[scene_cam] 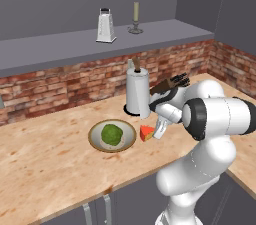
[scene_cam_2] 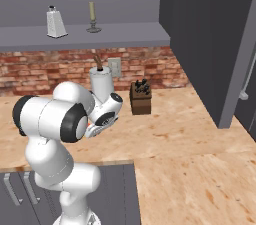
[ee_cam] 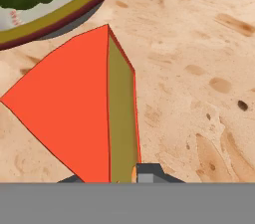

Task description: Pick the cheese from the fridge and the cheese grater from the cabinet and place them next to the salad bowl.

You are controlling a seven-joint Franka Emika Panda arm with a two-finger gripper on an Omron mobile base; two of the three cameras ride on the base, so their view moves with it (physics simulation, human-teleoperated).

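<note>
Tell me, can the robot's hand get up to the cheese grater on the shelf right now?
Probably not yet. The gripper is next to the cheese beside the salad bowl. The cheese grater stands unblocked on the cabinet.

No text, label, brand, number or sign can be read anywhere.

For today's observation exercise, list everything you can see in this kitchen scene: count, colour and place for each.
cheese: one, orange-red wedge, on counter beside the bowl
salad bowl: one, olive rim, green lettuce inside, on counter
cheese grater: one, silvery, on cabinet shelf
candle: one, pale, metal holder, on shelf
white cylinder: one, on counter behind bowl
knife block: one, brown, on counter
counter: one, light wood
brick wall: red-brown
gripper: one, white, fingers next to the cheese
</note>
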